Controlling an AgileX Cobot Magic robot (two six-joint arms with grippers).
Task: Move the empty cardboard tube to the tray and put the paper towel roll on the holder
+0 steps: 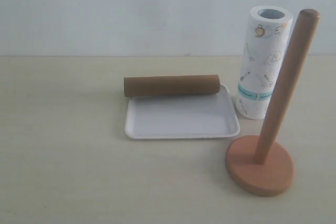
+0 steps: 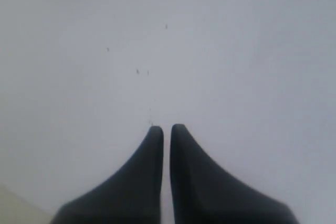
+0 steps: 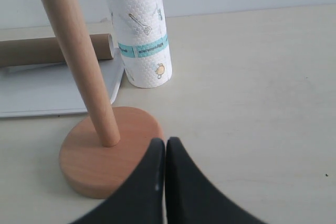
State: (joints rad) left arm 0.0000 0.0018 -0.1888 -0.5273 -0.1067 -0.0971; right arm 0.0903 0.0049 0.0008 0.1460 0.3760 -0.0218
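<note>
Beige table against a pale wall. The tube lies crosswise along the far rim of the tray, so I judge that half of the task done. The roll stands upright just right of the tray, its long axis vertical, close behind the holder. My right gripper, jaws pressed together and empty, points at the holder's base, with the roll beyond it. My left gripper, jaws also pressed together, faces only a blank pale surface. I judge the right arm nearer to the roll.

Holder just beside paper towel roll
</note>
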